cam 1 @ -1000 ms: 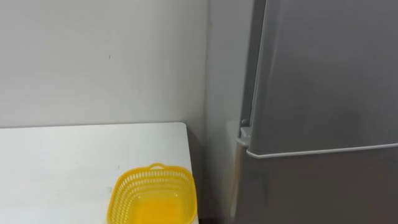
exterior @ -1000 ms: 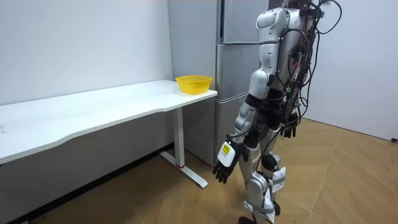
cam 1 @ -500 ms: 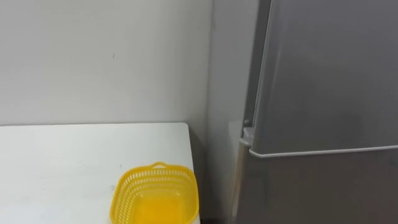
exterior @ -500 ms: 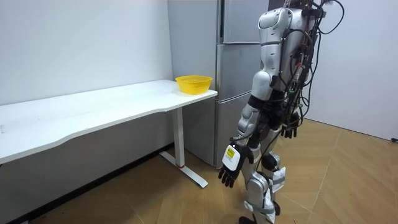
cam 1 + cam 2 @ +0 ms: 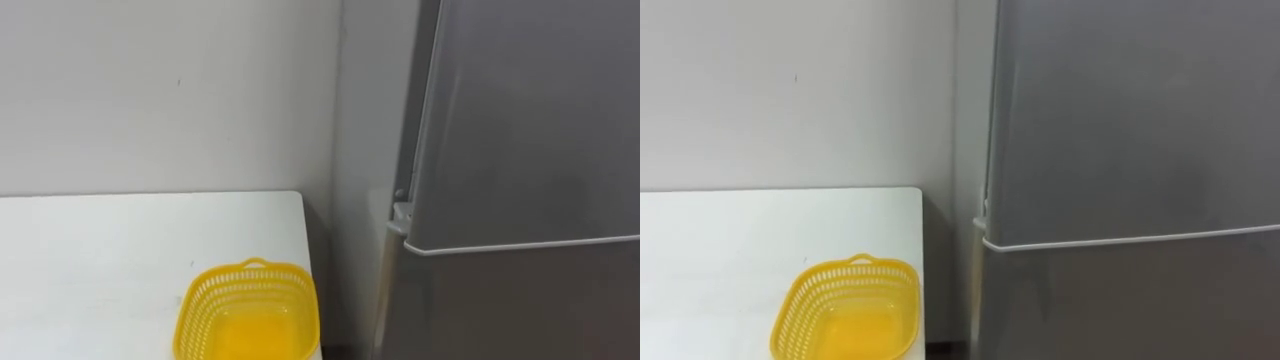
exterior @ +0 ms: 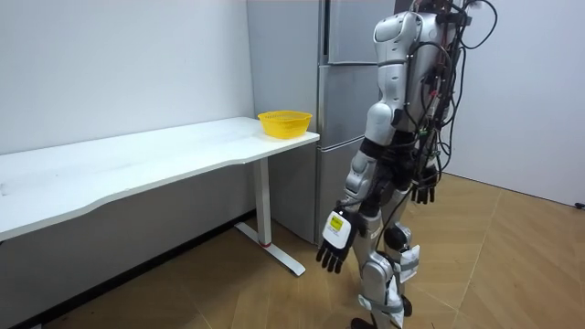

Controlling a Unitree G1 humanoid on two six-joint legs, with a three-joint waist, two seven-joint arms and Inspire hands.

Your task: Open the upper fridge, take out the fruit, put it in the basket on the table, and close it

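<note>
The grey fridge (image 5: 530, 120) stands straight ahead, with its upper door (image 5: 1120, 110) closed above a pale seam and the lower door closed too. In the room view I stand close to the fridge (image 6: 343, 91), facing it. Both arms hang down. My left hand (image 6: 334, 245) dangles at knee height on the side nearer the camera, fingers relaxed and holding nothing. My right hand (image 6: 422, 192) hangs by my hip on the far side, fingers loose and holding nothing.
A white table (image 5: 100, 260) runs along the wall to my left, its end beside the fridge. An empty yellow mesh basket (image 5: 248, 315) sits at that end (image 6: 284, 122). Bare wooden floor (image 6: 512, 265) lies behind me.
My left hand has swayed slightly at my side and my body has shifted a little. The fridge doors have stayed closed and the basket has not moved.
</note>
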